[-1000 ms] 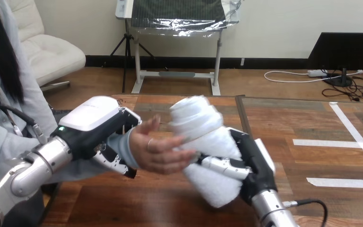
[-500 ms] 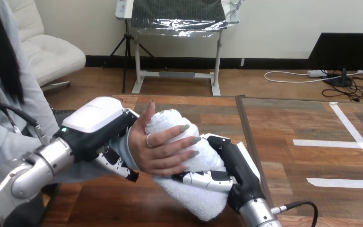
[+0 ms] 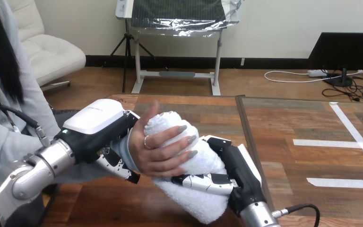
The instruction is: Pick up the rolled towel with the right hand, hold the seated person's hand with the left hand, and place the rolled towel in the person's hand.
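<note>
rolled towel (image 3: 207, 161): tilted above the table (image 3: 307, 165), both a robot hand and the person's hand on it
right hand (image 3: 238, 171): grasping the rolled towel from its right side, fingers wrapped across it
person's hand (image 3: 158, 153): curled over the rolled towel's upper half
left hand (image 3: 97, 125): clasped round the person's wrist (image 3: 133, 153), fingers curled beneath

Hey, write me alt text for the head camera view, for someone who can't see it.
The person's hand is wrapped over a white rolled towel that the robot's right hand grips from the right side, above the wooden table. The robot's left hand is curled round the person's wrist at the view's left.
</note>
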